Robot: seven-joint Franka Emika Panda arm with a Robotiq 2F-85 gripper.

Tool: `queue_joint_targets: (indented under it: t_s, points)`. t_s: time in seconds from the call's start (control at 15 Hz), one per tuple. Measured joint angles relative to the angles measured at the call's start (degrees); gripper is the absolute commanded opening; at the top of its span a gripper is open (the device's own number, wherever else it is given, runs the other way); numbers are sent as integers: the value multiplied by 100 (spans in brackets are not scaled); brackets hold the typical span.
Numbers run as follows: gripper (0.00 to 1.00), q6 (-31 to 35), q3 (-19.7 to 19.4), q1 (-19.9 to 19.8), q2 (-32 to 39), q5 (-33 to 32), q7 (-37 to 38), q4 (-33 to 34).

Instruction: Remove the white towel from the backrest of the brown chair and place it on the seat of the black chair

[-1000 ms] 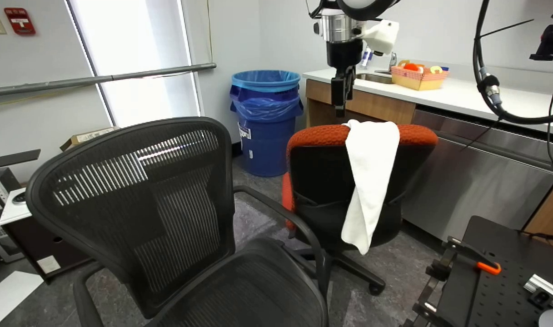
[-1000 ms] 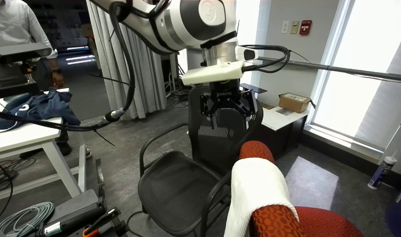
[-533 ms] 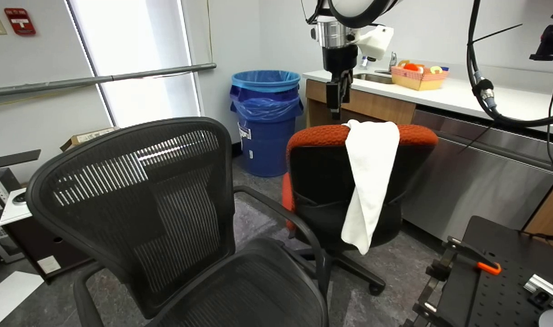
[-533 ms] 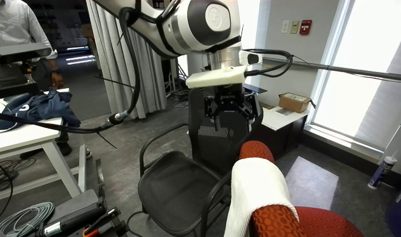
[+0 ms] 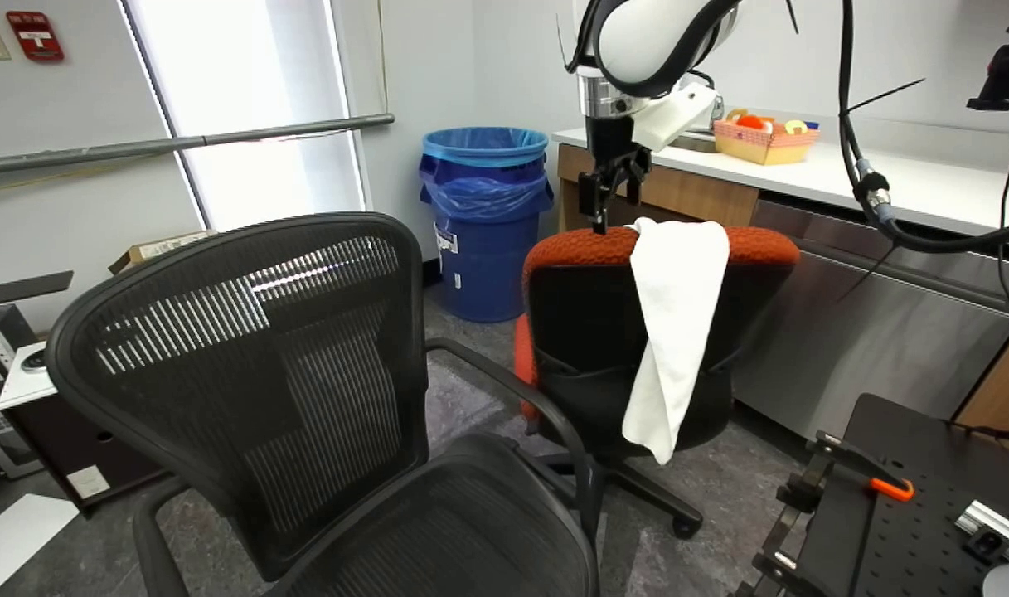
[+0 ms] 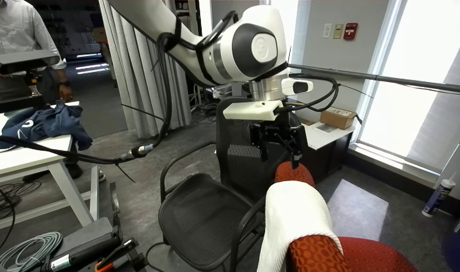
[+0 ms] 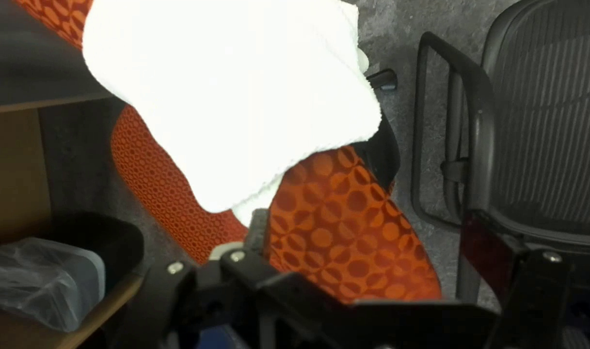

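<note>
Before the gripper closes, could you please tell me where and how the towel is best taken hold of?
Probably at its top fold, from straight above. The towel drapes over the backrest, leaving that fold exposed on top, while one end hangs down the rear. The open gripper, pointing down beside it, would likely need to shift over first.
</note>
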Motion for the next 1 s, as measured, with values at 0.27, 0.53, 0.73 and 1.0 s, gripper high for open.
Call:
queue_joint_targets:
  t_s: [0.27, 0.53, 0.73, 1.0]
  points:
    - [100, 95, -238, 3, 380, -599, 870, 287]
    - [100, 91, -559, 3, 670, -1275, 1464, 584]
    - [100, -253, -800, 4, 912, -1714, 1858, 695]
    - [100, -1008, -942, -14, 1115, -1822, 1974, 904]
